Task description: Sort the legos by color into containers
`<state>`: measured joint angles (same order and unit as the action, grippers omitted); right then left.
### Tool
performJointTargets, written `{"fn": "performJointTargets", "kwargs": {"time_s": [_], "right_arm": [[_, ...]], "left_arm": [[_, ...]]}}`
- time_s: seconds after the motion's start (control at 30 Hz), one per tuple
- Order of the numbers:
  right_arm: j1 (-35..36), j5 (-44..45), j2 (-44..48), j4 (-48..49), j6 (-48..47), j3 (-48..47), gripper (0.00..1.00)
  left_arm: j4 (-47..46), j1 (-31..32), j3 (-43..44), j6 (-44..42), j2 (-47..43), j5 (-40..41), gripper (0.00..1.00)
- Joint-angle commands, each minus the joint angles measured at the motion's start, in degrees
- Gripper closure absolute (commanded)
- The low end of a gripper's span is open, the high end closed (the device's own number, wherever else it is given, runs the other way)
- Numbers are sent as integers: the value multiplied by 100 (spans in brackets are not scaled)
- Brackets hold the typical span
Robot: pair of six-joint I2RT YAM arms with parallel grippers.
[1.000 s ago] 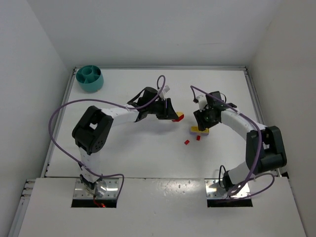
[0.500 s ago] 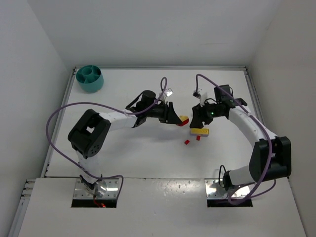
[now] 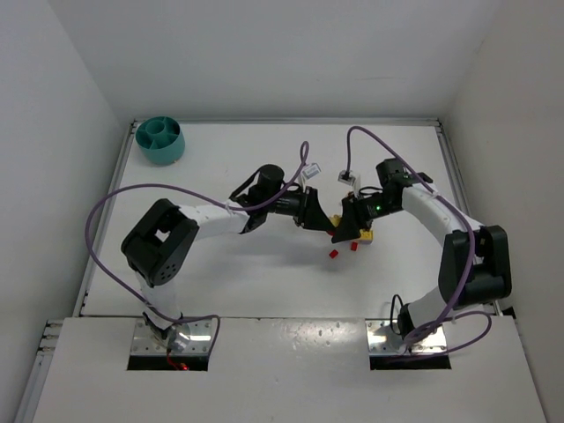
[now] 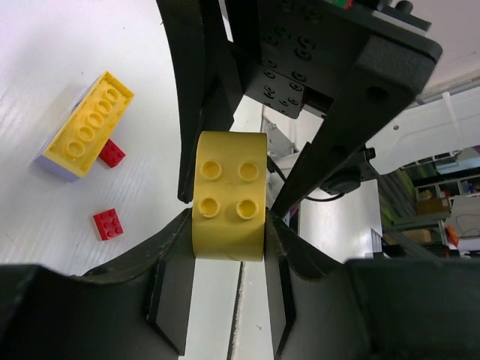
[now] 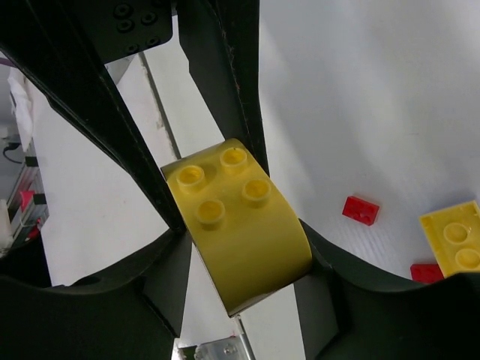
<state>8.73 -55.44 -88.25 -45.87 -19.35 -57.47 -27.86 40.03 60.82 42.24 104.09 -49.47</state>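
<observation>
We see the left claw (image 4: 229, 225) and the right claw (image 5: 244, 247) meeting tip to tip above the counter (image 3: 264, 273). The left is clamped on one square yellow brick (image 4: 227, 187), and the right is closing on it. Just beneath and beside the claws lie a long yellow brick (image 4: 84, 124), purple along its edge, and two red bricks (image 4: 107, 223). The teal bowl (image 3: 159, 139) stands well apart, beyond the left claw.
</observation>
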Motion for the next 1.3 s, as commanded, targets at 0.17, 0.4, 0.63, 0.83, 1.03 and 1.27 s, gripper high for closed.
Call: {"fn": "performJointTargets", "kwargs": {"time_s": [0.17,0.4,0.63,0.83,1.03,1.27], "right_arm": [[6,-599,396,219,-192,-106,61],[-100,-661,449,79,-305,-220,80],[-100,-652,396,-528,-947,-396,93],[-47,-538,519,-652,-1176,-133,97],[6,-538,519,-652,-1176,-80,100],[6,-538,414,-704,-1229,-27,100]], "left_arm": [[-580,66,-228,-84,-381,-177,100],[-581,14,-553,-198,-548,-177,100],[-230,-91,-606,-261,-714,253,45],[-430,-197,-606,-23,-715,307,42],[-589,-197,-606,92,-715,254,42],[-765,-197,-553,267,-662,201,47]]}}
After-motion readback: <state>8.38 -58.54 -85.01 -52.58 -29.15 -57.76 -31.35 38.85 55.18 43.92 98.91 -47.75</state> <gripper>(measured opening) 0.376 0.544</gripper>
